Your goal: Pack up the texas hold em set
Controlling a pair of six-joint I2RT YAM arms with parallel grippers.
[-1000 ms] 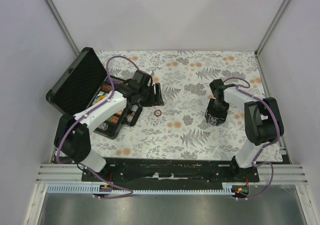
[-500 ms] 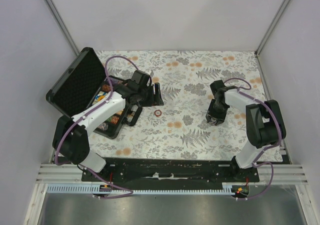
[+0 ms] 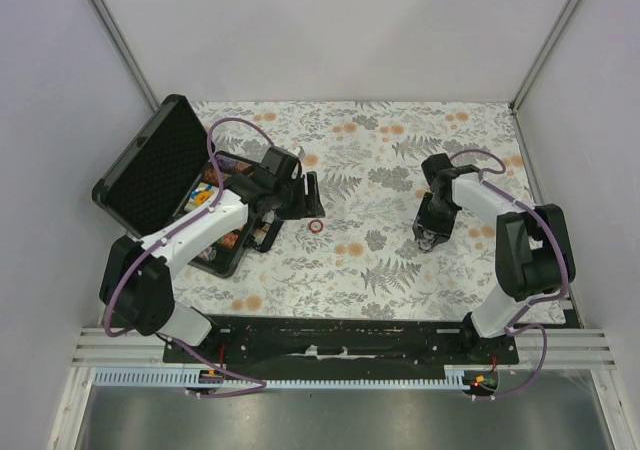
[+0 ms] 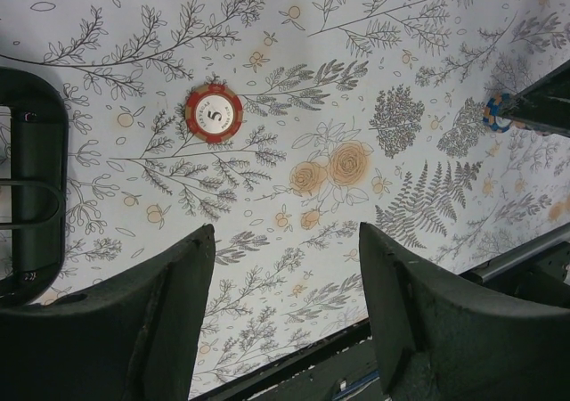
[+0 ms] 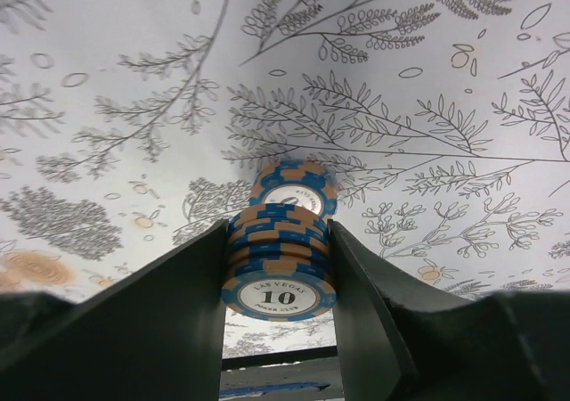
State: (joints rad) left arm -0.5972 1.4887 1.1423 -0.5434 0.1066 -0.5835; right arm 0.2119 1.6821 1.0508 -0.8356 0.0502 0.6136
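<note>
Toward the right edge of the table (image 3: 400, 130), about midway between near and far, the right gripper (image 3: 429, 238) points down and is clamped on a stack of blue chips (image 5: 280, 272), both fingers pressed against its sides (the top chip reads 10). One more blue chip (image 5: 298, 187) shows just behind the stack. Left of the table's middle, a single red chip (image 4: 214, 113) marked 5 lies flat on the floral cloth. Just beyond it hangs the left gripper (image 4: 285, 236), its jaws spread wide and holding nothing. Against the left edge the black case (image 3: 150, 175) stands open, lid tilted back, with chips (image 3: 233, 236) in its base.
</note>
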